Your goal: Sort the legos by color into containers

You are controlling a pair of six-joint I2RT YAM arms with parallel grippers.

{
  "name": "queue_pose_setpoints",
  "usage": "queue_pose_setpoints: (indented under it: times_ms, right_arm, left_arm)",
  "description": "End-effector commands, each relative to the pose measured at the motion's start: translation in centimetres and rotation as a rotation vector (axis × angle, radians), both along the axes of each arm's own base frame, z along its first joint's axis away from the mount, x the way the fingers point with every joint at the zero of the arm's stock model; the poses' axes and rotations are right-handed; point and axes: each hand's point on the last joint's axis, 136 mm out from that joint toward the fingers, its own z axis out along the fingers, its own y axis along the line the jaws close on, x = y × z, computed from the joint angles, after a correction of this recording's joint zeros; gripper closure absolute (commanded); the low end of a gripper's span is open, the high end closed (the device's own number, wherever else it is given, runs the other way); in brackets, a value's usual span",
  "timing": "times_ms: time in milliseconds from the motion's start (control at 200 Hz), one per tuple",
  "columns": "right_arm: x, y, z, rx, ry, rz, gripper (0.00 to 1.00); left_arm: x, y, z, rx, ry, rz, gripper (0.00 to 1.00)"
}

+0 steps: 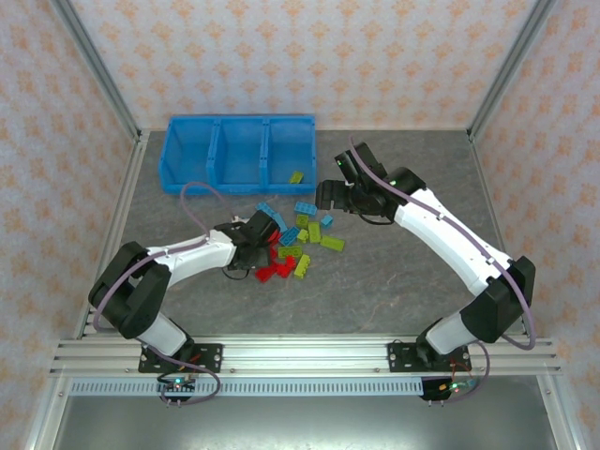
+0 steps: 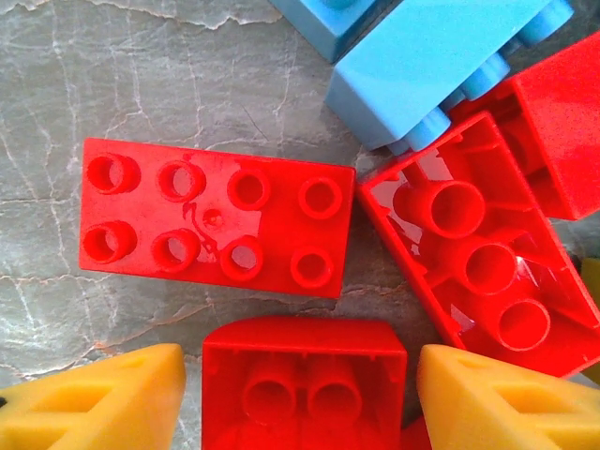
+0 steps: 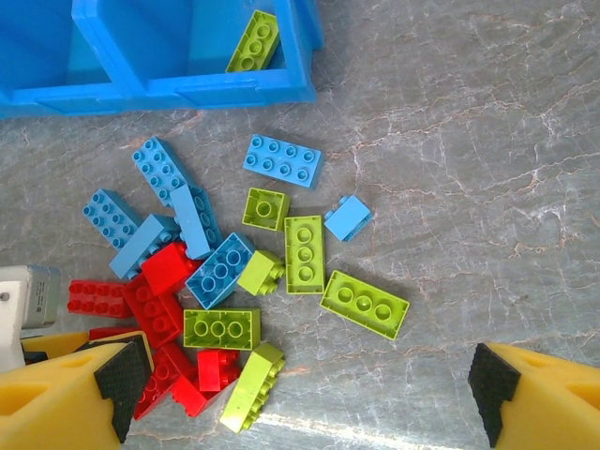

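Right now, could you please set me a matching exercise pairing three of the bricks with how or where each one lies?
Things:
1. farthest lime brick
2. eight-stud red brick
3. red brick right of it

States:
A. hollow side up
B. inside the blue bin
C. studs up, flat on the table

Pairs: 1-B, 2-C, 3-A

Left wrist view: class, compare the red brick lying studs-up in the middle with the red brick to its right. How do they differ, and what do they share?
The middle red brick shows eight studs on top; the right red brick lies upside down, showing its hollow underside with three tubes. The middle red brick lies level across the picture; the right one slants. Both are red and lie on the grey table.
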Motion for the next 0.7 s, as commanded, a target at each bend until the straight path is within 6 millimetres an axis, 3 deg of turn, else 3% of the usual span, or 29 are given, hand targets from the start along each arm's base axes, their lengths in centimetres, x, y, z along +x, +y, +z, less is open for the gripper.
queue_pose_setpoints:
  times_ms: [0,295,445,566,696]
  right_arm:
    - [0.1,-0.4,0.7,-0.011,-0.007,-0.015,0.08]
    - [-0.1,0.0,0.3,-0.008,0.027,-0.007,0.08]
    - [-0.3,0.0,0.8,0.003,0.027,-0.007,0.08]
    - [-0.7,0.3,1.4,0.035,0.028,0.006,0.08]
    - [-1.0,1.0,1.9,0.086,0.026,0.022,0.08]
  left_arm:
    - [0.8,0.5,0.3,0.014,-0.046,0.045,0.34]
    - [-0.4,1.0,-1.4,0.0,-0.025,0.075,0.45]
    - [-0.5,1.1,-1.2,-0.02,-0.041,0.086,0.54]
    - [0.1,1.1,1.8,-0.038,-0.105,0.085,0.57]
    - [2.4,2.7,9.0,-0.026,-0.291,0.104,0.59]
